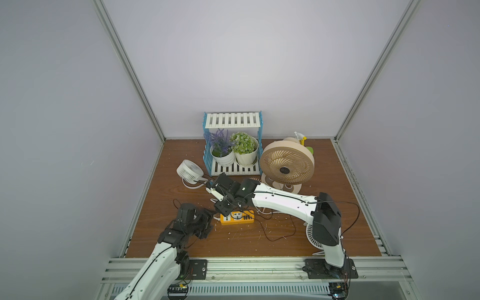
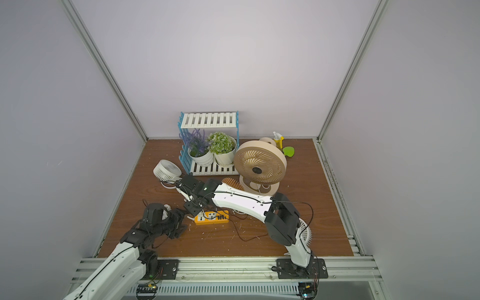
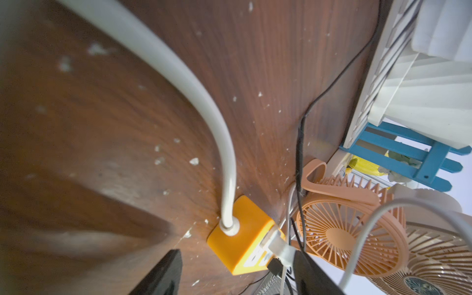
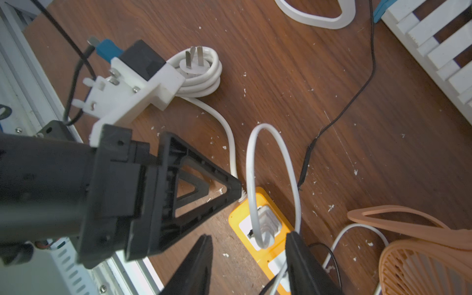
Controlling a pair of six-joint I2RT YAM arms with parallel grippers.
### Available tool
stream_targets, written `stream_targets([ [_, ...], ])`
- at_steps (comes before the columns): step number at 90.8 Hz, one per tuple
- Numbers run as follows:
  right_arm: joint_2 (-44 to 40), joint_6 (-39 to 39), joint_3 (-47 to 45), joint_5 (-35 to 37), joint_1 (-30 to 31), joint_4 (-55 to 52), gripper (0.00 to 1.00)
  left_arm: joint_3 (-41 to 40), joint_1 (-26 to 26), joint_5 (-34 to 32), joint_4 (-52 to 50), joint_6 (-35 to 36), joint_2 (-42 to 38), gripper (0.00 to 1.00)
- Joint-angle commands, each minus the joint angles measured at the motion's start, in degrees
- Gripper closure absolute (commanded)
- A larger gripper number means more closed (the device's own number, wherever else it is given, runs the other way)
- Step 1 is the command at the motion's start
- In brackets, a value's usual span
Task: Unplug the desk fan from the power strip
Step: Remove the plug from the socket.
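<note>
The brown wood-grain desk (image 1: 337, 207) carries everything. A large round beige plastic fan (image 1: 287, 162) stands upright well behind the flat orange-yellow rectangular power strip (image 1: 237, 217), which lies flat on the desk. A white ribbed plug (image 4: 265, 222) sits in the strip's socket face nearest its corded end. The black right fingers (image 4: 196, 268) are spread well above that plug; they do not touch it. The black left fingers (image 3: 163, 275) are also spread. They flank the strip's corded end and pinch nothing.
</note>
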Motion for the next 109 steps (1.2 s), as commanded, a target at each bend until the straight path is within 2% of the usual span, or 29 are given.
stream_targets([
  [1, 1.54, -0.11, 1.59, 1.03, -0.29, -1.70, 0.60, 0.03, -0.48, 1.90, 3.00, 0.42, 1.18, 0.30],
  [8, 2.00, -0.01, 2.19, 0.95, -0.24, -2.35, 0.66, -0.05, -0.52, 2.01, 3.58, 0.39, 2.28, 0.31],
  [35, 3.22, 0.70, 3.03, 0.39, -0.32, -3.04, 0.67, -0.68, -0.69, 2.84, 7.57, -0.12, 6.33, 0.41],
  [57, 3.54, 1.16, 3.68, -0.10, -0.32, -3.29, 0.87, -1.29, -1.55, 3.19, 8.92, -0.31, 6.94, 0.44],
  [92, 3.77, 1.45, 4.03, 0.19, -0.33, -3.95, 0.90, -2.46, -3.69, 3.39, 11.37, 0.19, 9.14, 0.47],
  [109, 3.87, 1.28, 4.31, 0.15, -0.30, -4.13, 0.96, -2.30, -3.78, 4.05, 13.31, 0.52, 11.76, 0.49],
])
